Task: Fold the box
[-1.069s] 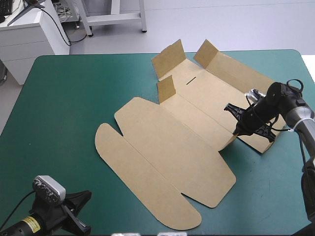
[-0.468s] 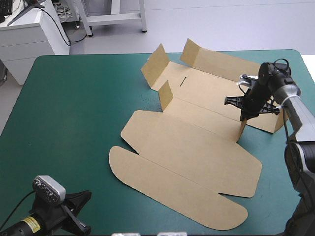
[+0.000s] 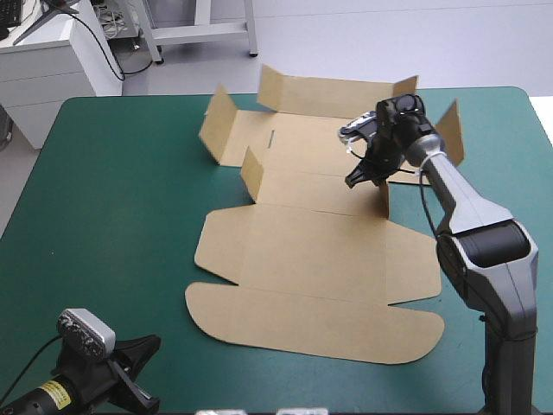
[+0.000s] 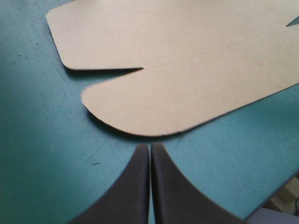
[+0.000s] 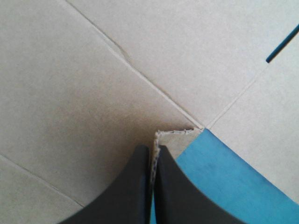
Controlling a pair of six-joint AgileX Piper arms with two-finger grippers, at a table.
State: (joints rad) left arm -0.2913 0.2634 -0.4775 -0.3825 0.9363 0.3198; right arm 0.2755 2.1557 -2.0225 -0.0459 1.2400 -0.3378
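The box [image 3: 320,251], a cut sheet of matte brown board with scored creases, is spread on the teal-green cover [image 3: 104,216]. Its near panels are laid flat and end in rounded corners. At its far part several short flaps and one long wall are raised, and a narrow slot [image 3: 271,138] is cut in the far panel.

The right gripper [image 3: 373,173] is set at the box's right side, on a small upright flap [image 3: 384,199]. From above, its fingertips are hard to make out. In the right wrist view the black fingers are seen all but closed on that flap, whose cut edge [image 5: 174,132] shows a pale corrugated core. Board fills most of that view, so only a little of the box's outline is seen.

The left gripper [image 4: 150,148] is held apart from the box's near left corner, fingers pressed together on nothing, with a rounded lobe [image 4: 154,107] ahead of them. In the high view it is partly cut off.
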